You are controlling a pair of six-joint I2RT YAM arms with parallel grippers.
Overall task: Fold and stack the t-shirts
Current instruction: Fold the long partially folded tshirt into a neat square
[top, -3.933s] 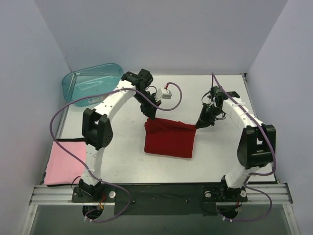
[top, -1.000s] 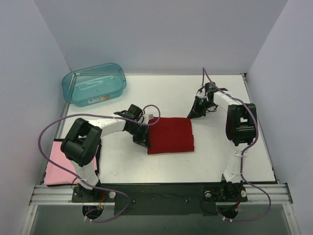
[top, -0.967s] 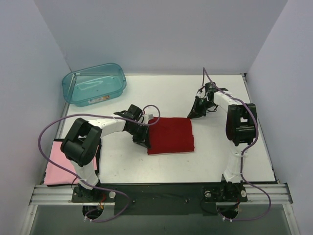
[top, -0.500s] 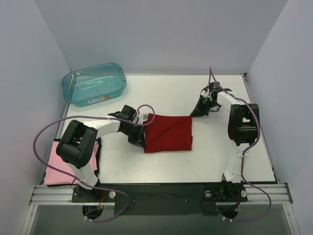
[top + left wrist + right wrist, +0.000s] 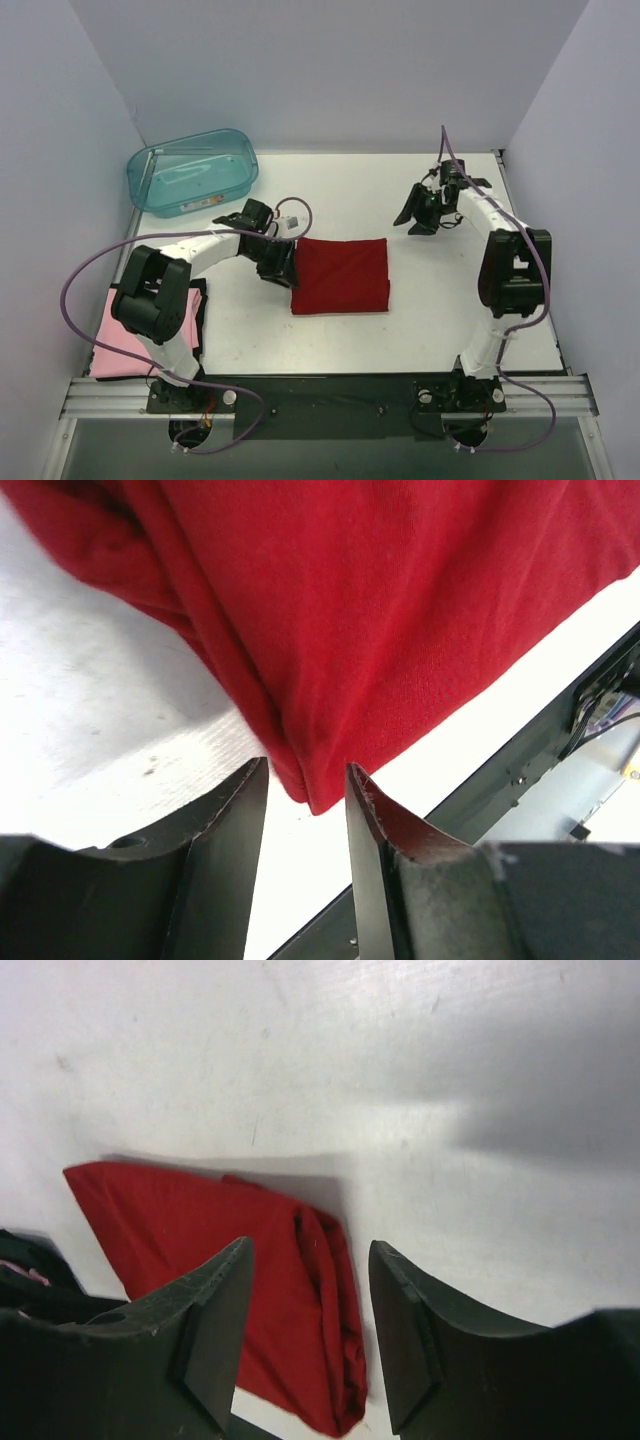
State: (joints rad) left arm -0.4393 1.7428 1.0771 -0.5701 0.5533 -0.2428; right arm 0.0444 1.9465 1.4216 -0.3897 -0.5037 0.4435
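The dark red t-shirt [image 5: 340, 275] lies folded into a rectangle in the middle of the white table. My left gripper [image 5: 283, 268] is low at its left edge. In the left wrist view the fingers [image 5: 306, 768] are parted around a thick folded corner of the red cloth [image 5: 380, 600], whose tip pokes out between them. My right gripper [image 5: 412, 218] hangs open and empty above the table, up and right of the shirt. Its wrist view shows the red shirt [image 5: 200, 1220] lying below the spread fingers [image 5: 310, 1245]. The pale pink t-shirt [image 5: 120, 340] lies folded at the table's left front.
A translucent teal tub [image 5: 190, 170] stands at the back left. A black mat edge [image 5: 197, 300] shows beside the pink shirt. The metal rail [image 5: 320, 395] with both arm bases runs along the front. Grey walls close in both sides.
My left gripper has shifted left and slightly back, and the red shirt has slid a little left with it. My right gripper has pulled back and to the right, away from the shirt.
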